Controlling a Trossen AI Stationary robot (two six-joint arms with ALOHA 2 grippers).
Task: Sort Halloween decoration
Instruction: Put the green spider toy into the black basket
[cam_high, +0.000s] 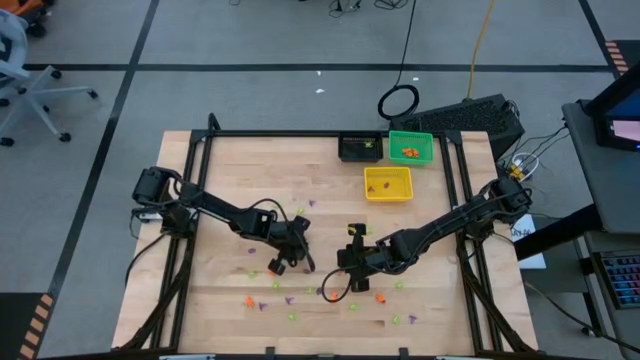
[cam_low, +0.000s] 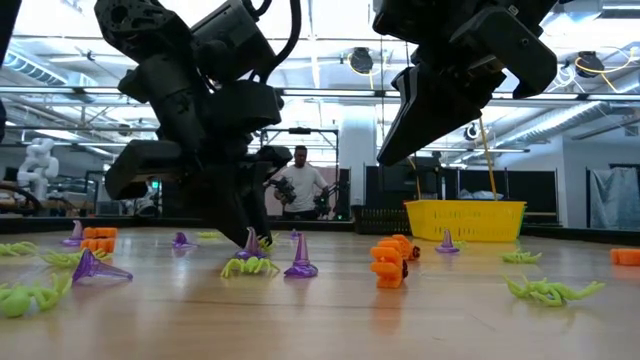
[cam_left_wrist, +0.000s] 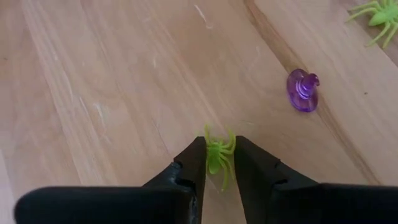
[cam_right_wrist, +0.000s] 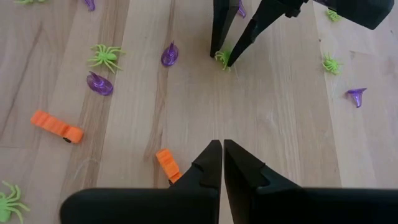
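Left wrist view: fingers (cam_left_wrist: 217, 163) straddle green spider (cam_left_wrist: 217, 155); purple hat (cam_left_wrist: 303, 91) near.

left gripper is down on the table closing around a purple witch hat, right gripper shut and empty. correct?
Not quite: the left gripper is closing around a light-green spider, not a purple hat; the left wrist view shows it between the fingers. The purple hat lies apart. The right gripper is shut and empty.
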